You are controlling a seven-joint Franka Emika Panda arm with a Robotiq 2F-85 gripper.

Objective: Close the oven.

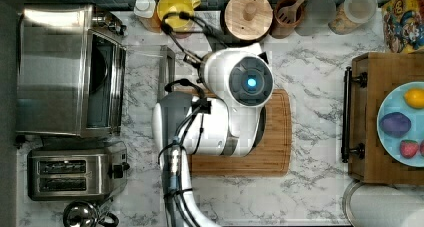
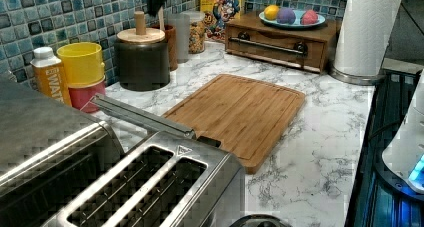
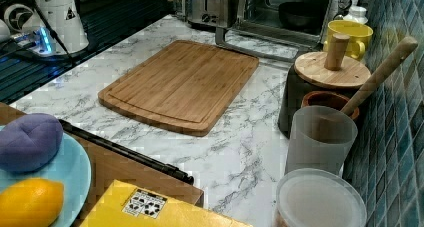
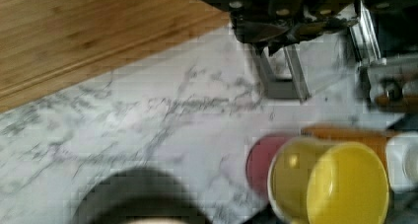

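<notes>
The claw [image 4: 278,81], fingers narrowly parted and empty, points down over the marble surface [image 4: 148,120] near the oven [image 1: 70,69], whose door lies open flat toward it.

Even, bright indoor light falls on my white marble countertop [image 1: 310,72], with soft, faint shadows. Glare washes the boxy stainless steel oven [image 1: 52,67] top. A blue light glows on my white arm [image 1: 251,81]. My wrist view is smeared; the yellow plastic cup [image 4: 340,182] looks soft and unfocused.
</notes>
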